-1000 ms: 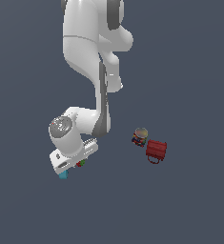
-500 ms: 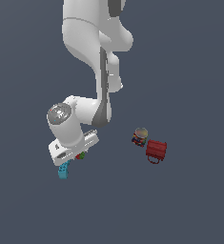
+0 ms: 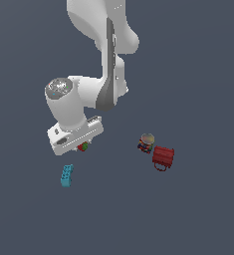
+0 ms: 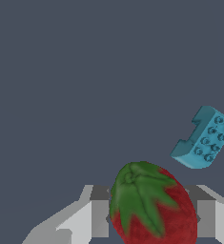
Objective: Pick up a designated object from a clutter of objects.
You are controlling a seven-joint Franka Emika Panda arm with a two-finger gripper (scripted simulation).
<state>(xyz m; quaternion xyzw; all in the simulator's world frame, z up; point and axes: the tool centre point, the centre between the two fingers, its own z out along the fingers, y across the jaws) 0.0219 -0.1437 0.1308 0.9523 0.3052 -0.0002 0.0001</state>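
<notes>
The designated object, a small red strawberry with a green leafy cap, sits between the two fingers of my gripper, which is shut on it. In the exterior view the strawberry shows only as a red and green speck under the white hand, and the gripper hangs above the floor. The rest of the clutter lies below: a cyan studded brick just off the hand toward the exterior view's left.
A small multicoloured can with a grey top and a dark-red ribbed box with a handle lie close together toward the exterior view's right, well apart from the gripper. The floor is plain dark grey.
The hand has risen with the strawberry held in it, uncovering the cyan brick, which stays on the floor. The can and red box have not moved.
</notes>
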